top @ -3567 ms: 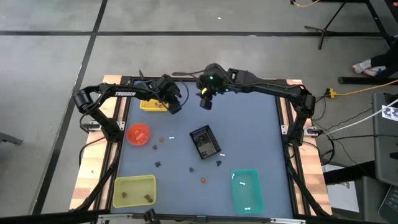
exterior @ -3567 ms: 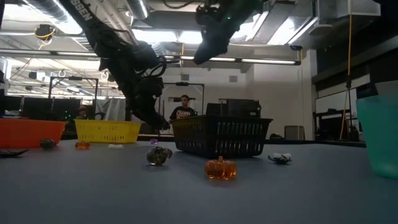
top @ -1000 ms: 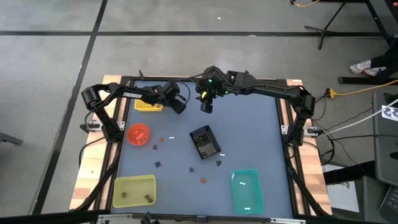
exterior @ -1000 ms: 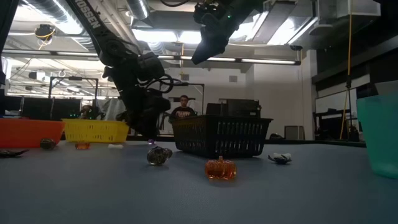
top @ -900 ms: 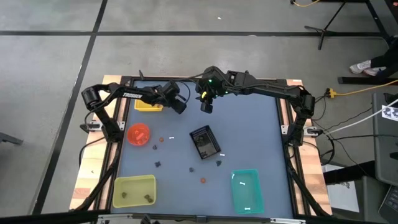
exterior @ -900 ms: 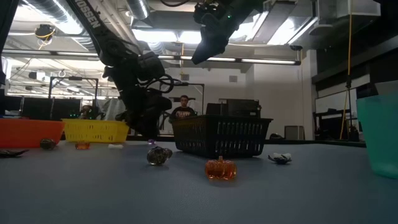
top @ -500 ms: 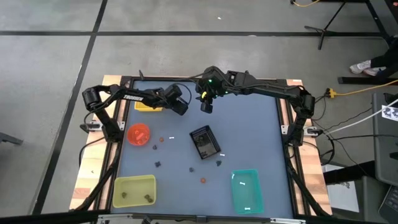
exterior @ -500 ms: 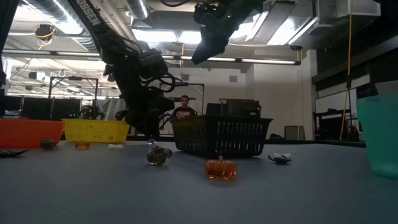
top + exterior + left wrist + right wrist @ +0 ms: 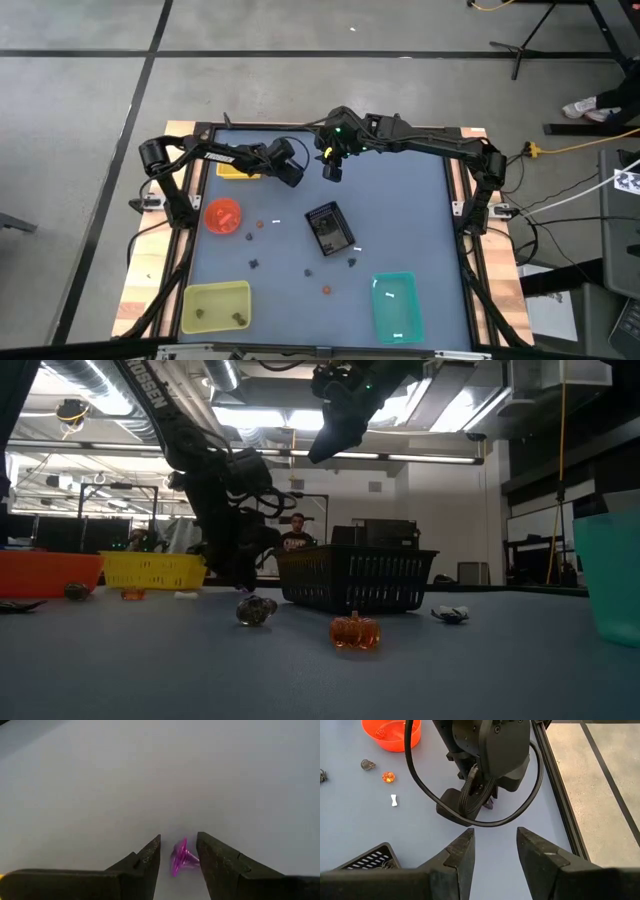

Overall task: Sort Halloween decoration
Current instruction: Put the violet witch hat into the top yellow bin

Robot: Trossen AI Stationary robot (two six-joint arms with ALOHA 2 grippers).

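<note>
Pink trinket [image 9: 181, 858] sits between left gripper [image 9: 178, 854] fingers, jaws narrow around it, low over table near yellow tray [image 9: 238, 169]; grip unconfirmed; right gripper [image 9: 493, 845] hovers part-open, empty; several trinkets [image 9: 326, 289] remain loose on table [image 9: 400, 210]; sorting seems partway.

From my station I can read only one marking: white brand lettering along the left arm [image 9: 215, 156], which looks like "TROSSEN". In the low view just its last letters, "ROSSEN", show on that arm [image 9: 152, 390]. Nothing else carries legible text.
</note>
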